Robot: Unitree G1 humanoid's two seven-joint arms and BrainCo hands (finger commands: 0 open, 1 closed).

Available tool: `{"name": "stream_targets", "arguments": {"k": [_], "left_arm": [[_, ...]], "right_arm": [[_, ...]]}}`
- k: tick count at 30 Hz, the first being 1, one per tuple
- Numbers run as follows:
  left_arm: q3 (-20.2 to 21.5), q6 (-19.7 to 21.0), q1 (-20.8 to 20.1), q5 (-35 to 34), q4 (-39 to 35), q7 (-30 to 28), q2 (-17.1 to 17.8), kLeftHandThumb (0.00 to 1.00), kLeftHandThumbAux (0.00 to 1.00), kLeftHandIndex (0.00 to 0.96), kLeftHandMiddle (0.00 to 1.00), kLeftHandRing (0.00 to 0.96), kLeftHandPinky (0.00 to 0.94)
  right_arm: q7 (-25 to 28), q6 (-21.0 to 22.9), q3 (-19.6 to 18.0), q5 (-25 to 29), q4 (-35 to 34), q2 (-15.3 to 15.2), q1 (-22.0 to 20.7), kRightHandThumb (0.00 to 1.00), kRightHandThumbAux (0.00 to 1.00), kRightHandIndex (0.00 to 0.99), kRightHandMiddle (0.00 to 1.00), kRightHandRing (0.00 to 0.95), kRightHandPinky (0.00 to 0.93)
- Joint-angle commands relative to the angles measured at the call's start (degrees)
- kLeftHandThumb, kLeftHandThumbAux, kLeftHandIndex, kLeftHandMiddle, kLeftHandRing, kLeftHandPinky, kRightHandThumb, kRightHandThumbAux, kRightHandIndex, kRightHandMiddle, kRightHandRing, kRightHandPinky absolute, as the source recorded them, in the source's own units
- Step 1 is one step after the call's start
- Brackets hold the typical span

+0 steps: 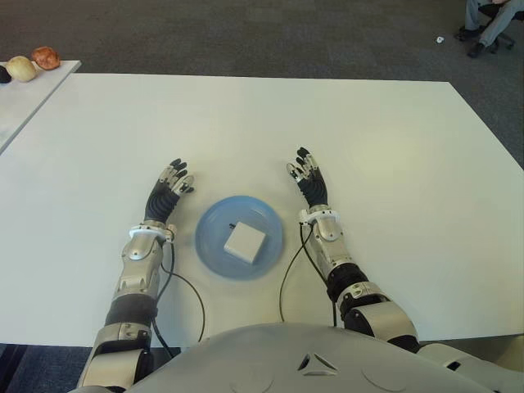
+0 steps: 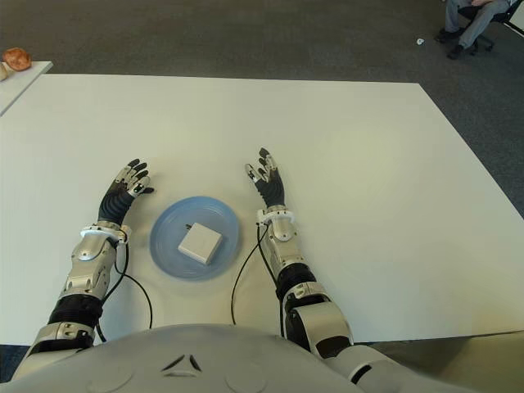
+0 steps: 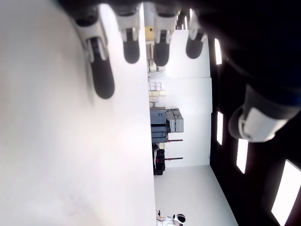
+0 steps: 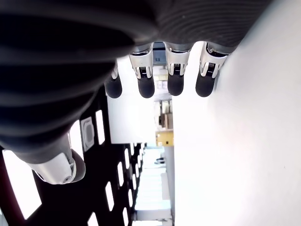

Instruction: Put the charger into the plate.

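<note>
A white square charger [image 1: 244, 242] lies inside the round blue plate [image 1: 214, 222] on the white table [image 1: 368, 139], close in front of me. My left hand [image 1: 169, 187] is beside the plate on its left, fingers stretched out and holding nothing. On the plate's right my right hand [image 1: 309, 177] shows the same way, fingers extended and empty. Both wrist views show straight fingers [image 3: 103, 77] over the bare tabletop, with nothing in either palm.
A second white table [image 1: 20, 102] at the far left carries small round items, one pale [image 1: 22, 69] and one reddish [image 1: 46, 57]. A seated person's legs [image 1: 490, 23] show at the far right on the dark carpet. Black cables [image 1: 286, 278] run from my wrists.
</note>
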Motion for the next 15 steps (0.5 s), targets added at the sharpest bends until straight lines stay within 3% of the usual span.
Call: {"name": "stream_targets", "arguments": {"k": [1, 15], "left_arm": [[-1.5, 5.4, 3.5, 1.5, 5.1, 0.4, -1.5, 0.000, 0.549, 0.000, 0.109, 0.099, 0.098], [-1.3, 4.8, 2.9, 1.3, 6.2, 0.2, -1.9, 0.000, 0.548, 0.000, 0.104, 0.097, 0.103]], "right_arm": [[0.7, 4.0, -0.6, 0.1, 2.8, 1.9, 2.4, 0.000, 0.567, 0.000, 0.033, 0.000, 0.000], [2.0, 7.3, -1.6, 0.4, 2.9, 1.6, 1.7, 0.013, 0.558, 0.000, 0.034, 0.000, 0.000]]}}
